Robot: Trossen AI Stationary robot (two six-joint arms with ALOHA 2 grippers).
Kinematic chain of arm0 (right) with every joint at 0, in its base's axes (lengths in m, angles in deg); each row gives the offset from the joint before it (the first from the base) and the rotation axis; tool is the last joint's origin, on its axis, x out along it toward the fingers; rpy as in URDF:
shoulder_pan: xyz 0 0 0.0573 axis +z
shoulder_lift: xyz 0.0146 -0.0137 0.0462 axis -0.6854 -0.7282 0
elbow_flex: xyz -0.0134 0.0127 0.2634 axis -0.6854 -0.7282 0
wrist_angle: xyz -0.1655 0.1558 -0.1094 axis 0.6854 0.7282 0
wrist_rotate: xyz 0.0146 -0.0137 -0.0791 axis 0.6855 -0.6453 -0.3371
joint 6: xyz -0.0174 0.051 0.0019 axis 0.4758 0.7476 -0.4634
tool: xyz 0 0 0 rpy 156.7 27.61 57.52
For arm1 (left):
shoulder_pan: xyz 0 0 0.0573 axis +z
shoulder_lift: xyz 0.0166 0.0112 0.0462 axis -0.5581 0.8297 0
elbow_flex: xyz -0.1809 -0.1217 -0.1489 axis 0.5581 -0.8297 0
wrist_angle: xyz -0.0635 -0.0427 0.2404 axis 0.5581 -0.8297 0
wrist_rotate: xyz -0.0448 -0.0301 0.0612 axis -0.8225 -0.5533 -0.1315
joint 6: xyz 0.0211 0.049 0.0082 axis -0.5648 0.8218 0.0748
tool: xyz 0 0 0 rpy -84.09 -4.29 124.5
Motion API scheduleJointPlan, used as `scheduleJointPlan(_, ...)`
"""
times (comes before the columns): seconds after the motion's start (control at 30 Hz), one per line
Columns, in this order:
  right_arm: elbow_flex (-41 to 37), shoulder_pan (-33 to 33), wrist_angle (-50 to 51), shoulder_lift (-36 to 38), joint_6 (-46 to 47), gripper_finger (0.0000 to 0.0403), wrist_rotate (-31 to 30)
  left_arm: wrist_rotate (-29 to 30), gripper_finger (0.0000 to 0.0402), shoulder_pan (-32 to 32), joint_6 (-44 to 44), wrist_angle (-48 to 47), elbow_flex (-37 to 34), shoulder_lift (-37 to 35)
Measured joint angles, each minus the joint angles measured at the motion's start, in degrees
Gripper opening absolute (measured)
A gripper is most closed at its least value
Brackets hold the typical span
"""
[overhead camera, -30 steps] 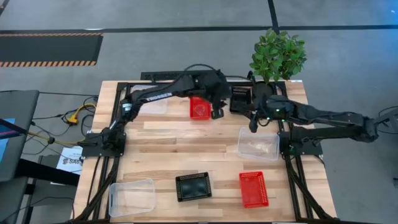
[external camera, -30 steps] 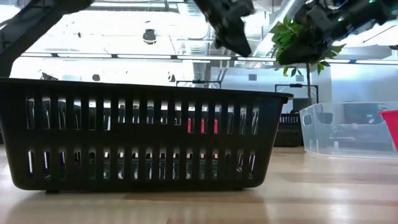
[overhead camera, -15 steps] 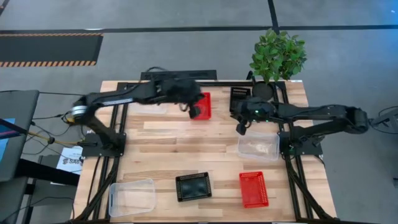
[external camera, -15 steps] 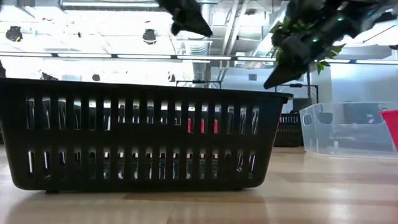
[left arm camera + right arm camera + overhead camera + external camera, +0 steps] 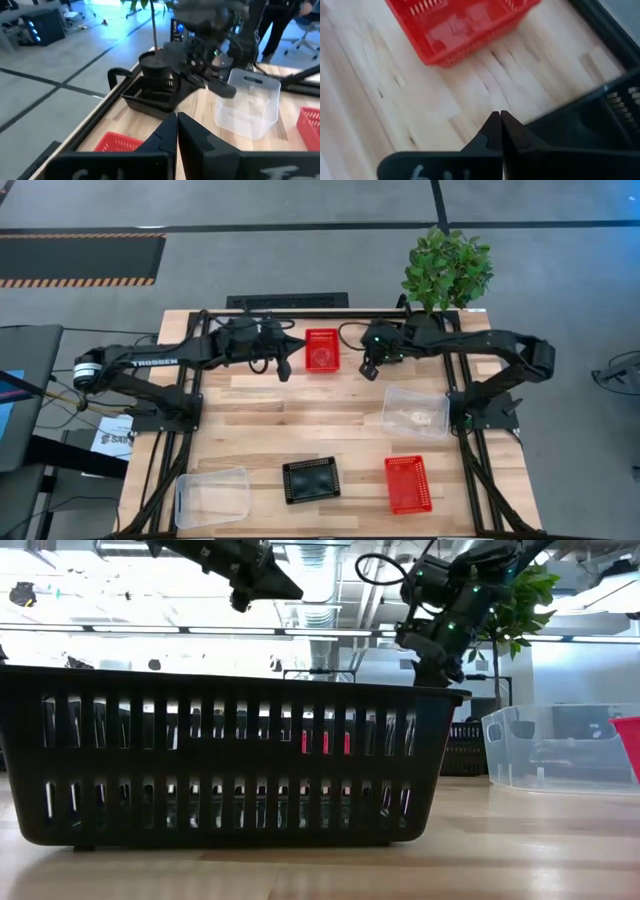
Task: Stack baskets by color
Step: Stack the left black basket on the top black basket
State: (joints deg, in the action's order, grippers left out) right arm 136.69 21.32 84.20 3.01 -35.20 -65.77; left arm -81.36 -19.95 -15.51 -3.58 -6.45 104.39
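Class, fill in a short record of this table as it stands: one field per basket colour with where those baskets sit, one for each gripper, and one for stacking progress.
red baskets: one at the far edge, one at the near right
black baskets: one near centre, one far, by the plant
clear baskets: near left; right side
left gripper: shut, empty, left of the far red basket
right gripper: shut, empty, right of it
stacking: none stacked yet

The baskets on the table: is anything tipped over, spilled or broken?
Nothing stands out. Every basket in view sits upright and apart on the table: red baskets, black baskets, clear baskets. None are stacked yet. Both grippers, left and right, hover shut and empty.
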Motion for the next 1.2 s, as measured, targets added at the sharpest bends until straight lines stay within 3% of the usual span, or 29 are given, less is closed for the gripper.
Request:
scheduleJointPlan(0.17,-0.01,-1.86,0.93,-1.23,1.96,0.0003,4.41,-0.01,0.0,0.0,2.46,-0.2,0.0,0.37)
scheduleJointPlan(0.97,-0.1,-2.96,-0.19,-7.36,5.41,0.0003,0.8,-1.05,0.0,-0.21,1.9,-2.44,-0.95,0.44)
scheduleJointPlan(1.2,-0.1,-1.49,-1.08,-4.57,5.4,0.0003,0.64,-0.7,0.0,-0.22,1.35,-1.53,-2.25,0.48)
